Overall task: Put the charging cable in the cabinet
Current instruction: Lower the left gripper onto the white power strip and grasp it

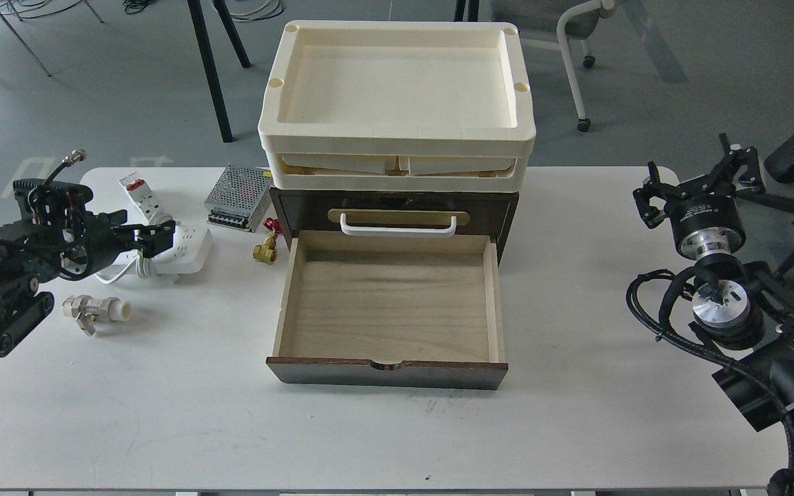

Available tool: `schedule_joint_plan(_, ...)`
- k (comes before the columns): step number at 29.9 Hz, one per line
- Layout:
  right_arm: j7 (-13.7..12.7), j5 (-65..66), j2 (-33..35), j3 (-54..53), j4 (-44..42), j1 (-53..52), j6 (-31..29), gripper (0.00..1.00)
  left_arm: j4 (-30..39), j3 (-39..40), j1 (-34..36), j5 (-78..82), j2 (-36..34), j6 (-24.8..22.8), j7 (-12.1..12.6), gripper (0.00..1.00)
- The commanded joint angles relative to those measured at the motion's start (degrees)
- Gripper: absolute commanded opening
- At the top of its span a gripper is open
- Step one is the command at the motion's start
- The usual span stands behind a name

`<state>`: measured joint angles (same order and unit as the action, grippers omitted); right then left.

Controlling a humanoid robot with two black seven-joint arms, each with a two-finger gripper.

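The charging cable (189, 246), a flat white power strip with its cord wound round the middle, lies on the white table left of the cabinet. My left gripper (154, 238) is low over the strip's left half, its two black fingers apart above the wound cord; it hides that half. The cabinet (300, 207) is dark brown with a gold plate and a white handle (397, 227). Its pale wood drawer (390, 296) is pulled out and holds nothing. My right gripper (704, 180) is open and empty, at the table's right edge.
Cream trays (397, 89) are stacked on the cabinet. A small white block with a red switch (140, 193), a perforated metal box (238, 196), a brass valve (266, 248) and a grey-white fitting (94, 310) lie around the strip. Chair legs stand behind the table.
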<state>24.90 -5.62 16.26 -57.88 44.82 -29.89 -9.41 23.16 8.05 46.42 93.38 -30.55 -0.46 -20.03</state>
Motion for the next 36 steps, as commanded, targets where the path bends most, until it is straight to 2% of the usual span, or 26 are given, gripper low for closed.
schedule_joint_plan(1, -0.02, 0.00, 0.00, 0.05, 0.00, 0.00, 0.01, 1.00, -4.51, -0.06, -0.01, 0.05, 2.77, 0.29, -1.23, 0.84)
schedule_joint_plan(4, -0.02, 0.00, 0.00, 0.05, 0.00, 0.00, 0.01, 1.00, -7.68, -0.14, -0.10, 0.05, 4.79, 0.46, -1.93, 0.84)
schedule_joint_plan(6, 0.06, 0.00, 0.00, 0.05, 0.00, 0.00, 0.01, 1.00, -8.57, -0.14, -0.01, 0.05, 5.33, 0.81, -2.90, 0.80)
schedule_joint_plan(11, 0.06, 0.09, 0.00, 0.05, 0.00, 0.00, 0.01, 1.00, -8.83, -0.32, -0.10, 0.05, 5.24, 1.08, -3.43, 0.61)
schedule_joint_plan(16, 0.06, 0.09, 0.00, 0.05, 0.00, 0.00, 0.10, 1.00, -8.92, -5.32, 0.17, -0.65, 5.15, 1.08, -3.52, 0.39)
schedule_joint_plan(21, 0.06, 0.09, 0.00, 0.05, 0.00, 0.00, 0.01, 1.00, -8.92, -5.68, 0.43, -1.10, 5.24, 1.16, -3.34, 0.37)
schedule_joint_plan(25, 0.06, 0.09, 0.00, 0.05, 0.00, 0.00, 0.01, 1.00, -10.23, -5.24, 0.69, -1.27, 5.24, 1.25, -3.52, 0.20)
schedule_joint_plan(30, 0.06, 0.09, 0.00, 0.05, 0.00, 0.00, 0.01, 1.00, -11.12, -5.24, 0.87, -1.18, 5.24, 1.25, -5.01, 0.15)
schedule_joint_plan(36, 0.06, 0.09, 0.00, 0.05, 0.00, 0.00, 0.10, 1.00, -11.12, -5.15, 0.96, -1.27, 5.24, 1.25, -5.28, 0.13)
